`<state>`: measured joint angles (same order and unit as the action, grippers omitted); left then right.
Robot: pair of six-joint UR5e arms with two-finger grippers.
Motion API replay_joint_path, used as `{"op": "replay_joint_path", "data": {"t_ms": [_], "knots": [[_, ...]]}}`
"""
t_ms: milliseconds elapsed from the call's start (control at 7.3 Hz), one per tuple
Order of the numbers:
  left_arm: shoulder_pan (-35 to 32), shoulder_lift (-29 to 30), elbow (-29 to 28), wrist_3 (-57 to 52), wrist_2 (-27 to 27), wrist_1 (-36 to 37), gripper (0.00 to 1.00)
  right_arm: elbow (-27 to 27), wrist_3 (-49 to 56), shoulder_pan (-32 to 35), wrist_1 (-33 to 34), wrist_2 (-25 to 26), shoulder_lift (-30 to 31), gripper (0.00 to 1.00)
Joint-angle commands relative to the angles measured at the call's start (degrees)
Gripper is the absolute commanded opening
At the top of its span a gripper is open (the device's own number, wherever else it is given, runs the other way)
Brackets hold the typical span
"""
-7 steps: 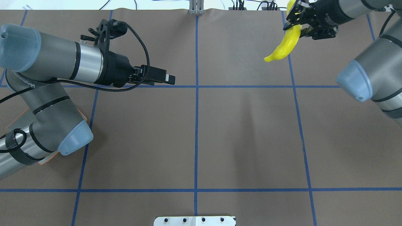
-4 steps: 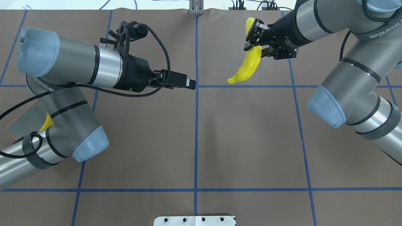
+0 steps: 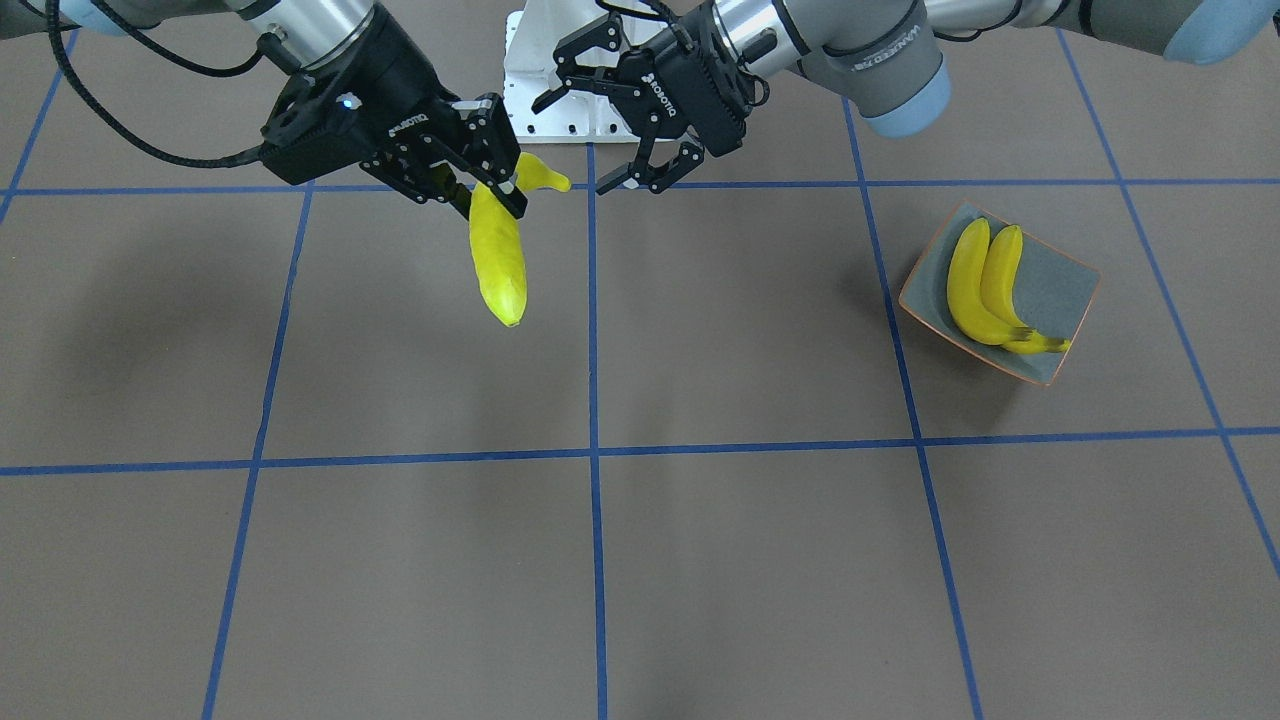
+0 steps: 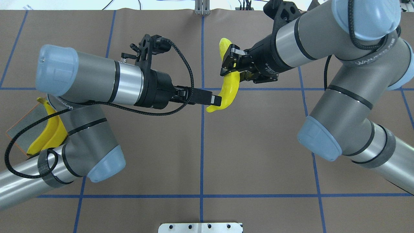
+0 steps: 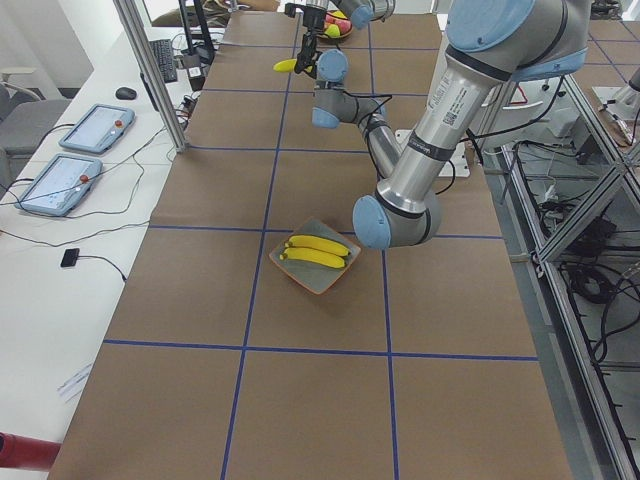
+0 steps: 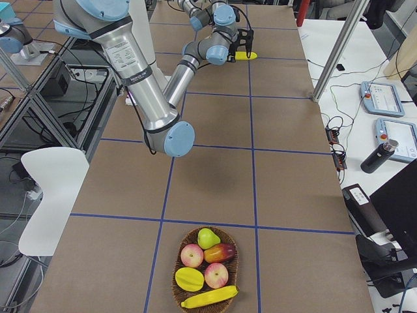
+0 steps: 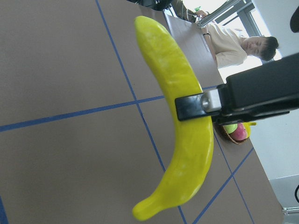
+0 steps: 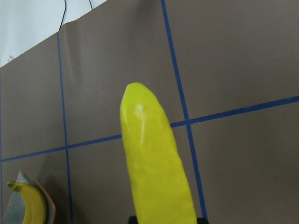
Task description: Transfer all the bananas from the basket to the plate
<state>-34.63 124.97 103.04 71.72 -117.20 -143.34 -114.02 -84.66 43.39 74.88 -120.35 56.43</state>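
My right gripper (image 4: 231,66) is shut on a yellow banana (image 4: 229,90) and holds it above the table's middle; it also shows in the front view (image 3: 497,262) and the right wrist view (image 8: 156,163). My left gripper (image 3: 577,143) is open and empty, its jaws spread right beside the banana's tapered end; I cannot tell whether they touch it. The orange-rimmed grey-blue plate (image 3: 1062,288) at my left holds two bananas (image 3: 975,285). The basket (image 6: 176,277) at the far right end holds one banana (image 6: 208,297).
The basket also holds apples, a pear and other fruit (image 6: 206,254). The left arm's elbow (image 4: 106,161) hangs over part of the plate (image 4: 21,124). Blue tape lines grid the brown table. A person (image 7: 243,44) shows in the left wrist view.
The right arm has carried the banana from the far right towards the middle. The left arm has reached right to meet it, and the plate with two bananas has come into view.
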Motion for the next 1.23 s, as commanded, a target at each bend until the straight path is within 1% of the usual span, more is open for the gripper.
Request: {"op": "replay_joint_path", "data": {"t_ms": [0, 274, 411, 548, 822, 958, 1095], "knots": [[1.32, 0.10, 0.06, 0.00, 0.92, -0.62, 1.00, -0.93, 0.02, -1.29, 0.00, 0.38, -0.53, 0.00], [1.41, 0.10, 0.15, 0.00, 0.92, -0.71, 1.00, -1.81, 0.02, -2.16, 0.00, 0.47, -0.53, 0.00], [1.59, 0.10, -0.03, 0.00, 1.01, -1.93, 0.99, -1.90, -0.07, -2.43, 0.00, 0.55, -0.53, 0.00], [1.85, 0.10, 0.06, 0.00, 1.01, -2.12, 0.93, -1.90, 0.02, -2.87, 0.00, 1.16, -0.62, 0.00], [2.38, 0.10, 0.15, 0.00, 1.01, -2.20, 0.60, -1.99, 0.02, -3.75, 0.00, 2.22, -0.70, 0.00], [2.81, 0.10, 0.15, 0.00, 1.01, -2.20, 0.48, -1.99, 0.02, -3.84, 0.00, 2.22, -1.05, 0.00], [3.08, 0.10, 0.15, 0.00, 1.01, -2.20, 0.33, -2.17, 0.02, -3.84, -0.09, 2.14, -1.06, 0.00]]}}
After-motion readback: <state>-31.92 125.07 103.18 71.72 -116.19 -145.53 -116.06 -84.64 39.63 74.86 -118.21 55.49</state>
